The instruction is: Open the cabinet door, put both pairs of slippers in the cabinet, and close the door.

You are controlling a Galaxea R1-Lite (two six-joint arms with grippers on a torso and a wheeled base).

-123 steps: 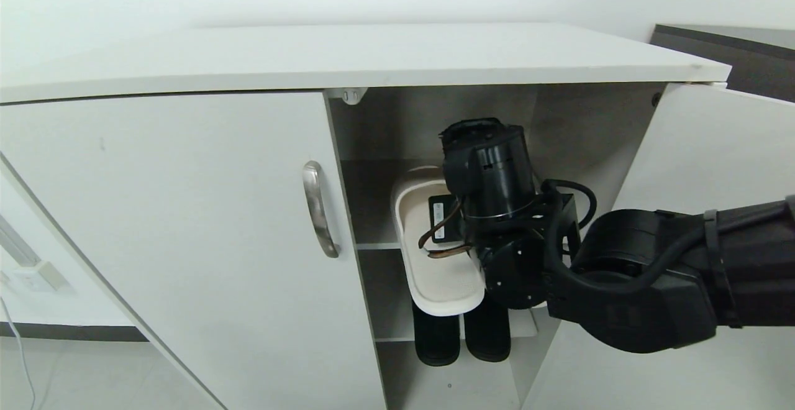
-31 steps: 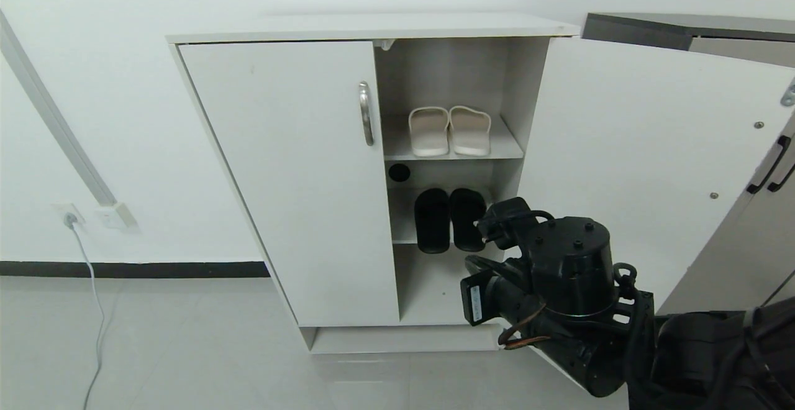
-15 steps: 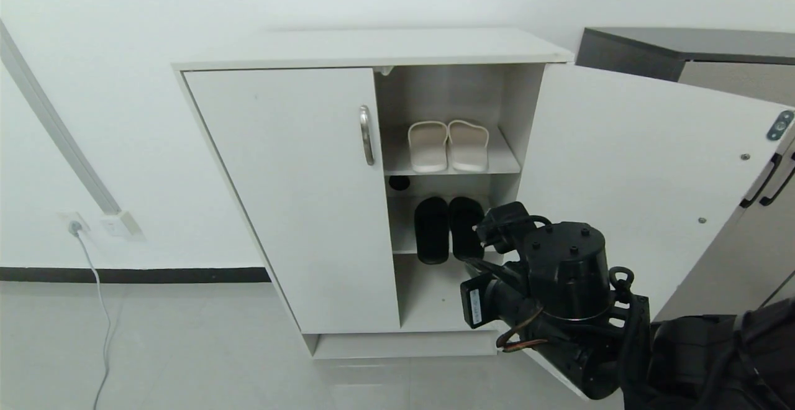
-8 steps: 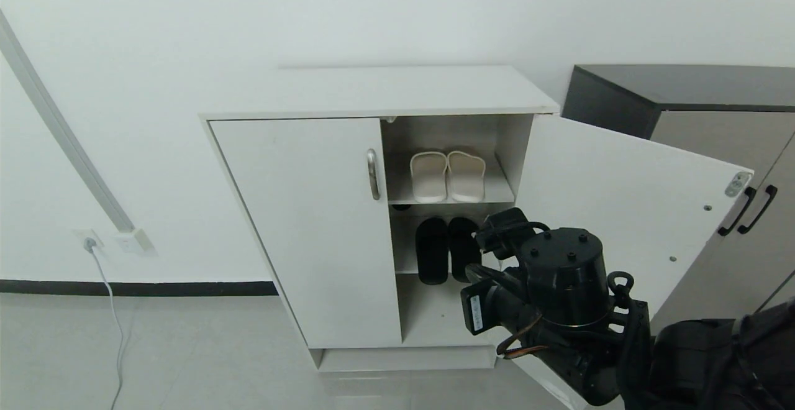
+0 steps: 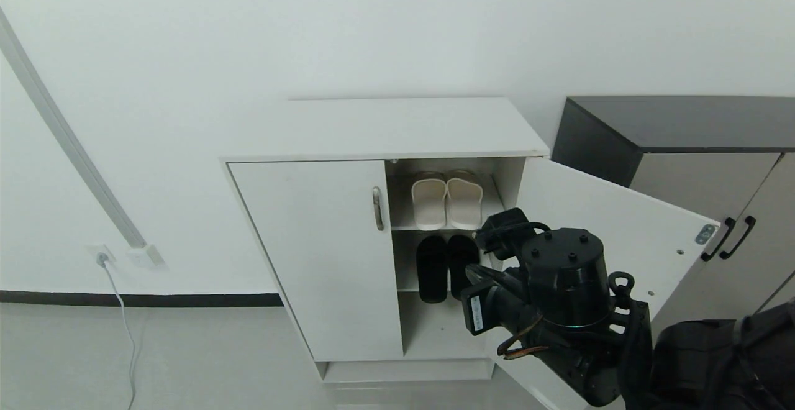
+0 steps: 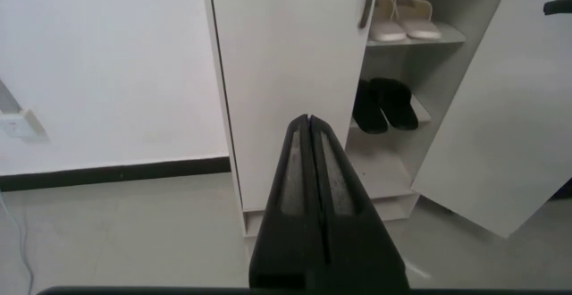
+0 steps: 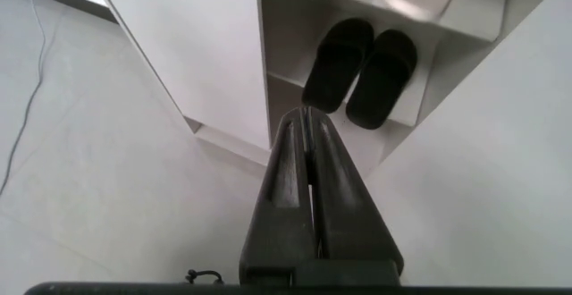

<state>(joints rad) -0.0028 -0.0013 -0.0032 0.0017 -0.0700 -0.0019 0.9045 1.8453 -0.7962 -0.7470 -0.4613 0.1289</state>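
Observation:
The white cabinet [image 5: 397,127] has its left door [image 5: 317,255] closed and its right door [image 5: 596,236] swung open. A white pair of slippers [image 5: 447,202] lies on the upper shelf. A black pair of slippers [image 5: 446,267] lies on the shelf below. My right arm [image 5: 559,298] hangs in front of the open side, apart from both pairs. The right gripper [image 7: 308,116] is shut and empty, pointing toward the black slippers [image 7: 362,63]. The left gripper [image 6: 308,122] is shut and empty, well back from the closed door [image 6: 286,71].
A dark cabinet [image 5: 683,143] stands close behind the open door. A wall socket with a hanging cable [image 5: 102,261] and a slanted conduit [image 5: 68,143] are on the left wall. Bare floor [image 5: 155,360] lies before the cabinet.
The right gripper has let go of the white slippers, which now rest on the upper shelf, and the arm has drawn out. The head camera has backed away, so the cabinet looks smaller.

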